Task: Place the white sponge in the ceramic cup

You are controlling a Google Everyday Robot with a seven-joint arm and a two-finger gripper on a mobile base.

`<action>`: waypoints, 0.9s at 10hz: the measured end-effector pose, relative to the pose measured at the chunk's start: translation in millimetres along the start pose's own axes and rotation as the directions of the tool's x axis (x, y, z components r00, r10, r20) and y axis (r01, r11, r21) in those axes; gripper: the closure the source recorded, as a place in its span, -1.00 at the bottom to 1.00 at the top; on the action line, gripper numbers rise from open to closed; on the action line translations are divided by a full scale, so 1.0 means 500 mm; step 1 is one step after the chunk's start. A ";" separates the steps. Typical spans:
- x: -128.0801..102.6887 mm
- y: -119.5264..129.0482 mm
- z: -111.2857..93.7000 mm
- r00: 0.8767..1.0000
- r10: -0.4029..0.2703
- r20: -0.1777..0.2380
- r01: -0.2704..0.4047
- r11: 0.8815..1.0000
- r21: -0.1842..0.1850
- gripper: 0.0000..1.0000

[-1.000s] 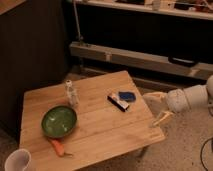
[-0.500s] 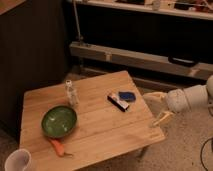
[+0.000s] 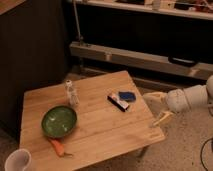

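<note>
The white sponge (image 3: 127, 95) is a small blue pad lying on the wooden table (image 3: 100, 125) toward its right side, against a dark bar (image 3: 118, 101) with white and red marks. The ceramic cup (image 3: 17, 161), plain white, stands at the bottom left corner of the view, beyond the table's front-left corner. My gripper (image 3: 156, 108) hangs just off the table's right edge, to the right of the sponge and apart from it. It is open, one pale finger high and one low, with nothing between them.
A green bowl (image 3: 59, 121) sits at the table's left front, with an orange carrot-like piece (image 3: 58, 147) before it. A small clear bottle (image 3: 71, 93) stands behind the bowl. Dark cabinets and a metal rail run behind the table.
</note>
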 end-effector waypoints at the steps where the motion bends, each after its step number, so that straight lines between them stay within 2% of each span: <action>1: 0.000 0.000 0.000 1.000 0.000 0.000 0.000 1.000 0.000 -0.60; 7: 0.001 -0.001 -0.001 1.000 0.000 -0.001 0.000 1.000 0.003 -0.60; 9: 0.005 -0.016 0.003 1.000 -0.005 -0.022 0.006 1.000 0.025 -0.60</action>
